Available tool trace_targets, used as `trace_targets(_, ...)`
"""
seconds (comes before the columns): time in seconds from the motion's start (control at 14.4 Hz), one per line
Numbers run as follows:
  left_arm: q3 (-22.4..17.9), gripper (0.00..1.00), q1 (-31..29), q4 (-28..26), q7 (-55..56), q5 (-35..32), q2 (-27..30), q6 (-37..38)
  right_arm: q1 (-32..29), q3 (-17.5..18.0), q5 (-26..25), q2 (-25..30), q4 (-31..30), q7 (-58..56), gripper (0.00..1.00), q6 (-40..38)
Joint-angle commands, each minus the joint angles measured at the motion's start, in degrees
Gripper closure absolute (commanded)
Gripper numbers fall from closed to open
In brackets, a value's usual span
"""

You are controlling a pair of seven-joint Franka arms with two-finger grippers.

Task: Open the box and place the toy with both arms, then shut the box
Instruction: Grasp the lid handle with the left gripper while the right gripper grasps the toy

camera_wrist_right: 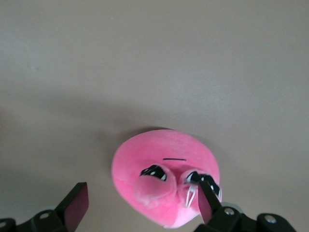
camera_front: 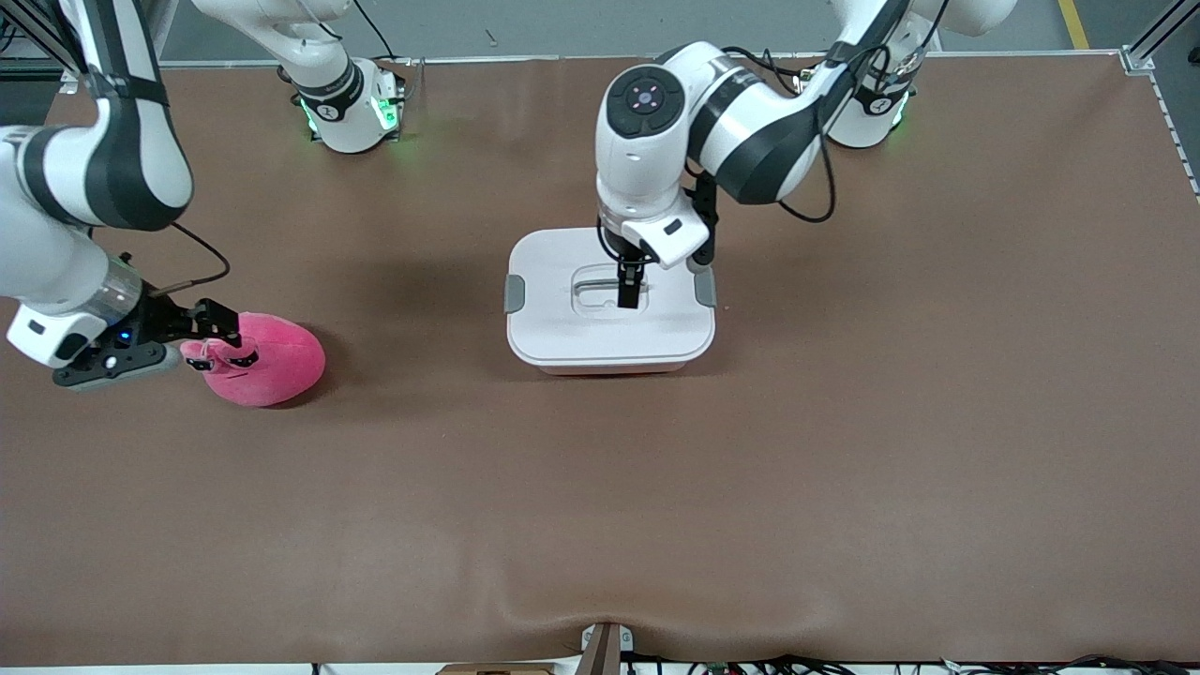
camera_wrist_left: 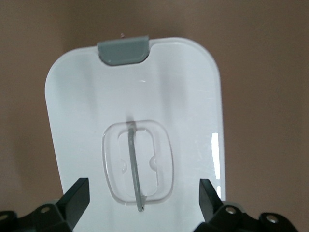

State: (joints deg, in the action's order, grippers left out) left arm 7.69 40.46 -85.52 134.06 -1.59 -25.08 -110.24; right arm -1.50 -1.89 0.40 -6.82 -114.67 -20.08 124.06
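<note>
Front view: the box (camera_front: 609, 314) is seen lidded at mid-table, nothing yet done; the left gripper (camera_front: 631, 286) hangs over its handle, the right gripper (camera_front: 217, 342) at the toy (camera_front: 267, 361) toward the right arm's end. Left wrist view: fingers (camera_wrist_left: 77, 198) are spread wide above the lid (camera_wrist_left: 135, 121); contents cannot be seen. Right wrist view: fingers (camera_wrist_right: 77, 203) are spread wide, flanking the toy (camera_wrist_right: 166, 186) on the table (camera_wrist_right: 154, 63), ungripped.

Brown table (camera_front: 844, 450) with box (camera_front: 609, 319), toy (camera_front: 272, 361).

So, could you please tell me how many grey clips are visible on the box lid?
2. One clip sits on the lid's edge toward the right arm's end of the table; the other clip on the edge toward the left arm's end.
</note>
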Motion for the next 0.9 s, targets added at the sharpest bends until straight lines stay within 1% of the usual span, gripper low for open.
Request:
trace_targets(0.0,-0.39,0.00,0.50,1.24,2.17,-0.61,-1.72,-0.41,-0.70,0.40,-1.98,-0.73,-1.87,-1.54,0.00,1.98)
trace_targets(0.21,-0.39,0.00,0.50,0.88,2.70,-0.35,-2.60,-2.96,-0.70,0.40,-1.98,-1.26,-4.06,-1.54,0.00,1.98)
trace_targets(0.35,-0.39,0.00,0.50,0.88,5.85,-0.52,-3.74,-4.80,-0.70,0.40,-2.07,-1.88,-4.51,-1.54,0.00,1.80)
trace_targets(0.49,-0.39,0.00,0.85,0.88,6.22,-0.61,-4.71,-5.42,-0.44,0.40,-2.07,-2.41,-4.60,-1.54,0.00,1.80)
trace_targets(0.56,-0.39,0.06,0.94,0.88,6.30,-0.61,-5.32,-6.21,-0.18,0.40,-2.07,-2.49,-4.60,-1.54,0.00,1.72)
trace_targets(0.63,-0.39,0.10,1.63,0.71,6.30,-0.61,-5.76,-6.57,-0.09,0.40,-2.07,-2.58,-4.68,-1.54,0.00,1.72)
trace_targets(0.83,-0.39,0.13,2.26,0.27,6.39,-0.96,-6.47,-6.66,-0.09,0.40,-2.07,-3.46,-4.60,-1.54,0.00,1.72)
